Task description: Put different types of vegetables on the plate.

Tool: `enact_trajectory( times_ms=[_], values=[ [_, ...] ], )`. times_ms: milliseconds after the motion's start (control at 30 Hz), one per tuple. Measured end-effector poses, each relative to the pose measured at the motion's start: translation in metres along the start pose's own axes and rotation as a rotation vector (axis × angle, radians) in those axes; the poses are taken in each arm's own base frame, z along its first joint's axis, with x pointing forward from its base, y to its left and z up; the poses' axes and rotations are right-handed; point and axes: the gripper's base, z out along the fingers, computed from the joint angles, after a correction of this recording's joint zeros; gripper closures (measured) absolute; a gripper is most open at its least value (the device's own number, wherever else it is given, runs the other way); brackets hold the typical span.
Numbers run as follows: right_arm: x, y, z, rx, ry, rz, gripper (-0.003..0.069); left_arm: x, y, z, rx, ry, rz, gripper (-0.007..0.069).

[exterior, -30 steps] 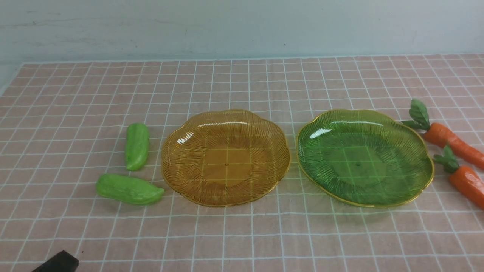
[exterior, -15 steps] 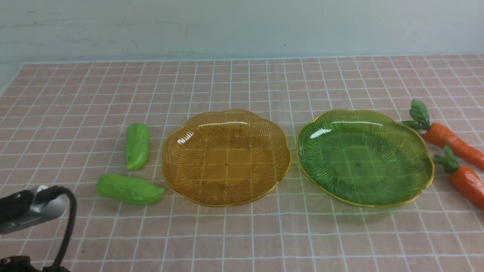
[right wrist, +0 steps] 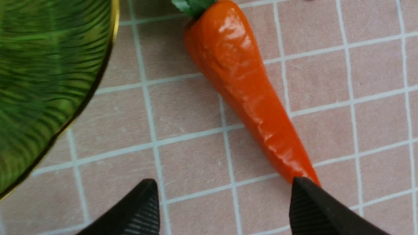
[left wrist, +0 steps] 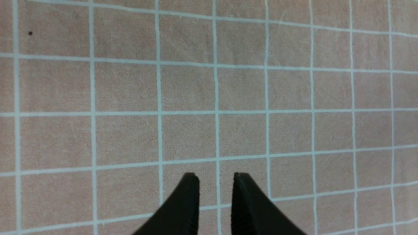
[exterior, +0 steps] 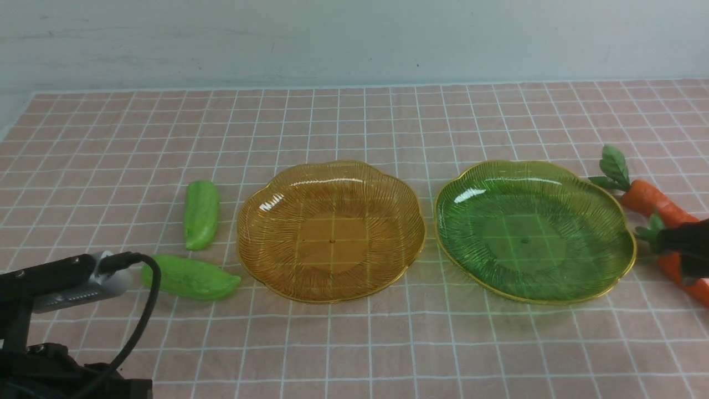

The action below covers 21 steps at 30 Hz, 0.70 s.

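Observation:
Two bright-green cucumber-like vegetables lie left of the amber plate, one farther and one nearer. Two orange carrots lie right of the green plate: the far carrot and the near carrot are both partly covered by my right arm. In the right wrist view my right gripper is open wide above the cloth, with one fingertip at the carrot's thin end. My left gripper stands narrowly open over bare cloth, holding nothing. Both plates are empty.
My left arm and its black cable sit at the near left, just left of the nearer cucumber. A pink checked cloth covers the table up to a pale wall at the back.
My left arm has risen into view from the near left corner, towards the nearer cucumber. My right arm has come in from the right edge over the near carrot.

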Motion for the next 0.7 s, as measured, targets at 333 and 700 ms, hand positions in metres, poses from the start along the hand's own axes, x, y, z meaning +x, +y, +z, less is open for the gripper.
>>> enact_trajectory(
  times_ms=[333, 700],
  values=[
    [-0.023, 0.010, 0.051, 0.106, 0.081, -0.116, 0.0249, 0.000, 0.000, 0.000, 0.000, 0.001, 0.001, 0.0475],
    [-0.023, 0.012, 0.072, 0.111, 0.118, -0.134, 0.0291, 0.002, 0.000, 0.000, 0.001, 0.027, 0.001, 0.0466]
  ],
)
